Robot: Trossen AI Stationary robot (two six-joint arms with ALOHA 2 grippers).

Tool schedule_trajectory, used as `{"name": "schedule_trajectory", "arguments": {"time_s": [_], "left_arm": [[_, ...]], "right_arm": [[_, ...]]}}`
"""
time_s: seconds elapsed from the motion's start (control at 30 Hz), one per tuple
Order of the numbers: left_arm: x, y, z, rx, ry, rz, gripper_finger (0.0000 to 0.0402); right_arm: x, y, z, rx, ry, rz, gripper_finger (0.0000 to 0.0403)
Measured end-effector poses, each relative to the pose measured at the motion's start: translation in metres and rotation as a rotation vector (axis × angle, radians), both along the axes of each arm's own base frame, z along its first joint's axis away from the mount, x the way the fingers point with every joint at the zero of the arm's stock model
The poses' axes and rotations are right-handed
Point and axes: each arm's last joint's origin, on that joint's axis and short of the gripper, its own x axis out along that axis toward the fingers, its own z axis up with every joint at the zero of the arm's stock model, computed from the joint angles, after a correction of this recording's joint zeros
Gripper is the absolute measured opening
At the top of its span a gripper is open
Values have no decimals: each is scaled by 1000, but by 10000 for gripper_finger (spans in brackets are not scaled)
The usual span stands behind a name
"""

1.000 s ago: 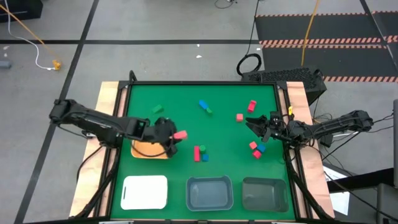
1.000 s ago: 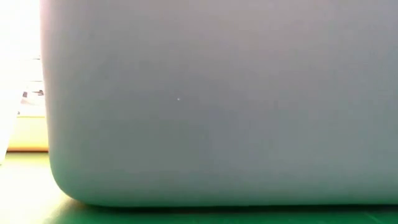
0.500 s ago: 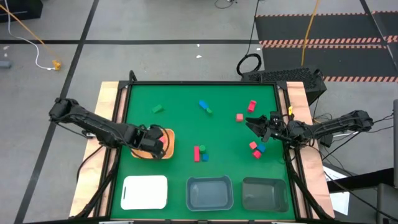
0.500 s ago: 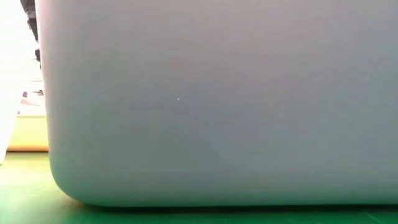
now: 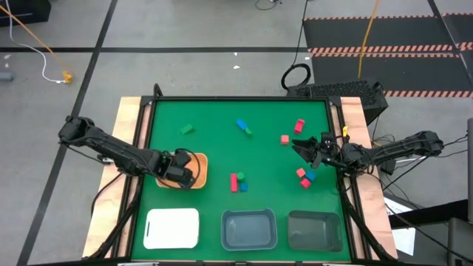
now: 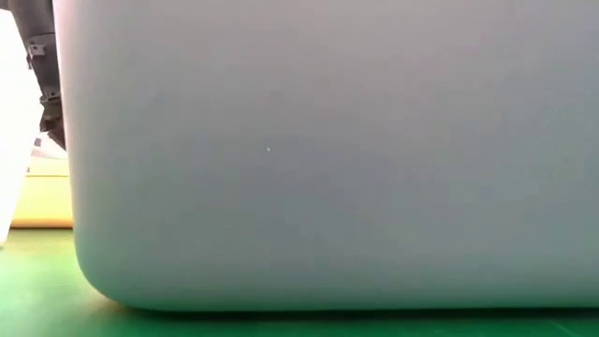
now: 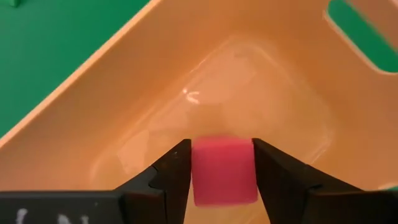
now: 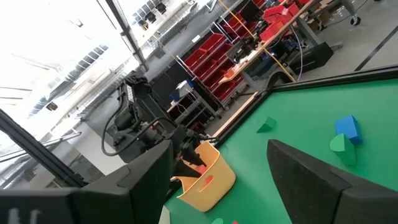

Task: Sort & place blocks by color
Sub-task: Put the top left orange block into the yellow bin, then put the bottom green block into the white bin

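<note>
My left gripper (image 5: 182,168) is above the orange tray (image 5: 198,176) near the table's left edge, shut on a pink block (image 7: 222,171); in the high view the gripper hides the block. My right gripper (image 5: 301,148) hovers open near the right edge, touching nothing. Loose blocks lie flat on the green mat: a green one (image 5: 186,129), a blue one (image 5: 241,123) with a small green one beside it, red ones (image 5: 299,125) (image 5: 284,138), a red bar (image 5: 234,181) with small blue and green pieces, and a red and blue cluster (image 5: 304,177) by the right gripper. My left gripper pinches the pink block by two opposite side faces (image 7: 199,168), one dark finger (image 7: 177,171) on each side. The fingers point down into the orange tray, slanting in from the table's left. The block sits between them over the tray's floor (image 7: 249,81); whether it touches the floor I cannot tell.
A white tray (image 5: 172,227), a grey tray (image 5: 249,229) and a darker grey tray (image 5: 315,230) line the near edge. The grey tray's wall (image 6: 328,159) fills the low view. Wooden rails border the mat left and right. Open mat lies in the middle.
My left gripper, still shut on the pink block, has moved toward the table's left edge, from just right of the orange tray to over it, and has come lower; the arm now shows at the low view's top left. The right arm kept still.
</note>
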Motion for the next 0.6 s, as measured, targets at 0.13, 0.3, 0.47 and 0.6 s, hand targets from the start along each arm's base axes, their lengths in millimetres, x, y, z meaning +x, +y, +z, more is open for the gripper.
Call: {"name": "schedule_trajectory", "arguments": {"time_s": [0.13,0.3,0.47,0.6], "left_arm": [[0,0,0,1,-10,11,198],[1,0,4,10,-39,16,220],[2,2,23,48,-129,2,227],[7,3,38,101,-219,2,228]], "right_arm": [[0,0,0,0,0,0,254],[0,0,0,0,0,0,254],[0,0,0,-1,0,0,254],[0,0,0,0,1,0,254]]}}
